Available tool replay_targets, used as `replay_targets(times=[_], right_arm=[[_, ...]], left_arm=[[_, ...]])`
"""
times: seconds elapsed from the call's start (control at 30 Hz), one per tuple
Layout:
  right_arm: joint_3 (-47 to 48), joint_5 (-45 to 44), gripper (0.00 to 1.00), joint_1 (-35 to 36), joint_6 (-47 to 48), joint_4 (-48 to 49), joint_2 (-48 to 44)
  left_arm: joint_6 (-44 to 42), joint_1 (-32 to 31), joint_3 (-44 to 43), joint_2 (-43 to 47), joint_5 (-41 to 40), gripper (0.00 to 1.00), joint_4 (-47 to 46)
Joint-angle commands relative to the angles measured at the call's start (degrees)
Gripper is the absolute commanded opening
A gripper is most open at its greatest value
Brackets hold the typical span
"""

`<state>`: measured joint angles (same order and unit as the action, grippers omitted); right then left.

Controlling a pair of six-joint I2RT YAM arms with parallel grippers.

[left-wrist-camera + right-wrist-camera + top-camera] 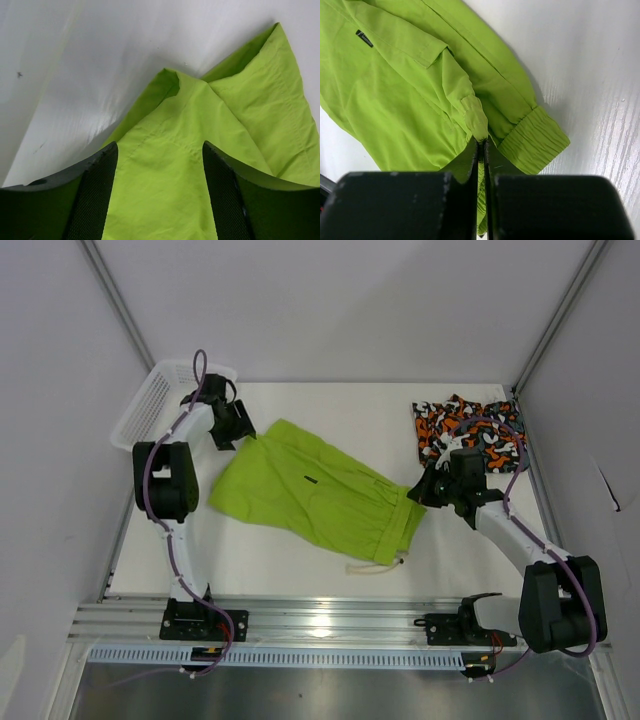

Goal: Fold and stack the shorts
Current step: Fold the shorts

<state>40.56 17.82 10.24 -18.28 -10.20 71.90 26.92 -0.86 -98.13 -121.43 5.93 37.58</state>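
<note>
The camo shorts [470, 427] sit folded at the far right of the tabletop [340, 405], so that half looks done. The green shorts [310, 495] lie flat in the middle, not yet folded or stacked. The right pincer [418, 490] is pinching their waistband and the left pincer [252, 437] is spread over their far-left hem

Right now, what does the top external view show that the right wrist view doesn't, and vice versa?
Only top external: the camo shorts lying at the far right, the white basket at the far left, the left gripper at the far-left end of the lime green shorts, and the white drawstring. Only right wrist: the right gripper seen close, jaws shut on a fold of fabric beside the elastic waistband. Both: the lime green shorts on the white table.
</note>
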Motion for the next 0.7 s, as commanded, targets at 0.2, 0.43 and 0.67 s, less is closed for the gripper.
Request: replay_targets(times=[0.2,0.43,0.67], right_arm=[[-1.6,0.1,0.00,-0.6,0.1,1.8,-1.9],[-1.6,1.3,0.00,-0.7,0.0,2.3,-1.7],[-1.5,1.2,0.00,-0.9,-0.5,2.5,-1.1]], left_arm=[[-3.4,0.5,-6.3,-4.5,-0.7,0.54,-1.4],[-4.7,0.6,-9.7,-9.2,0.8,0.51,-0.1],[-5.0,0.5,-6.7,-7.9,2.0,0.07,-1.1]])
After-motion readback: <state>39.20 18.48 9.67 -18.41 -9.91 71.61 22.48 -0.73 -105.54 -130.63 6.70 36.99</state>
